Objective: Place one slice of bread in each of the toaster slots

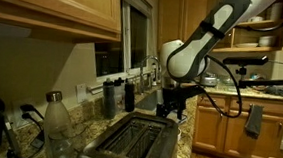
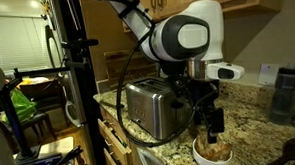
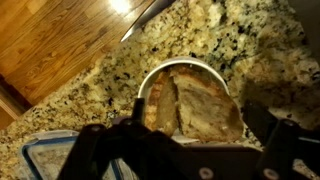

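Observation:
The shiny silver toaster (image 1: pixel 129 143) (image 2: pixel 152 105) stands on the granite counter in both exterior views. Its two dark toaster slots (image 1: pixel 135 139) lie side by side in its top. Beside it a white bowl (image 2: pixel 201 156) (image 3: pixel 152 84) holds slices of bread (image 3: pixel 200 100) (image 2: pixel 214 148) standing on edge. My gripper (image 2: pixel 212 122) (image 3: pixel 200 118) (image 1: pixel 172 109) hangs open just above the bowl, with the bread between and below its dark fingers (image 3: pixel 139 108). Nothing is gripped.
A clear bottle (image 1: pixel 56 123) stands near the toaster, dark bottles (image 1: pixel 111 97) by the window. A dark bottle (image 2: pixel 285 91) sits further along the counter. A black stand (image 2: pixel 75 76) rises in front. A blue-rimmed container (image 3: pixel 50 155) lies near the bowl, and the counter edge drops to wood floor (image 3: pixel 60 50).

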{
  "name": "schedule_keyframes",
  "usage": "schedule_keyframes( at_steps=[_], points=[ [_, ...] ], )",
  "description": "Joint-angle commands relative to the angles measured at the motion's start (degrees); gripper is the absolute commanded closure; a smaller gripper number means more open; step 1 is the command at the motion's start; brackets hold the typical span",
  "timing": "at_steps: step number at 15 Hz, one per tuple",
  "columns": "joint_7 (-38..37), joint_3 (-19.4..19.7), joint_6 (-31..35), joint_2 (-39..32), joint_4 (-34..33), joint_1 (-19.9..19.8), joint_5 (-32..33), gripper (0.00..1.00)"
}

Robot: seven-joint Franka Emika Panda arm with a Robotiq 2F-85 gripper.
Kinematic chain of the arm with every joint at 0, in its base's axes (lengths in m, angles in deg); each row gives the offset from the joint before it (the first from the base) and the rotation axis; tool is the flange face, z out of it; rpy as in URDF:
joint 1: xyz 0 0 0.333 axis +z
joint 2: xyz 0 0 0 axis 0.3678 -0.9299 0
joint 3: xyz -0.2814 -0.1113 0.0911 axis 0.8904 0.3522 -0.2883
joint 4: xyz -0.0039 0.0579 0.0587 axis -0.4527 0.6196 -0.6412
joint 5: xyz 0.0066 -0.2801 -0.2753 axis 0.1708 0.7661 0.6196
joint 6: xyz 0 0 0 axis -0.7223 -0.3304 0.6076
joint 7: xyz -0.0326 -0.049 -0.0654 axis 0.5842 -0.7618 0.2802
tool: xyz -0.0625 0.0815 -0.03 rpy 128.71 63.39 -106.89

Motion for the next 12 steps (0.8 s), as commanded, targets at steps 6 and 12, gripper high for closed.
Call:
schedule_keyframes(
  at_steps=[6, 12],
  points=[
    [-0.62, 1.18, 2.21, -5.76, -4.53, 2.26, -0.63, 0.00],
    [-0.67, 1.29, 2.32, -7.00, -6.43, 3.36, -1.04, 0.00]
  ],
)
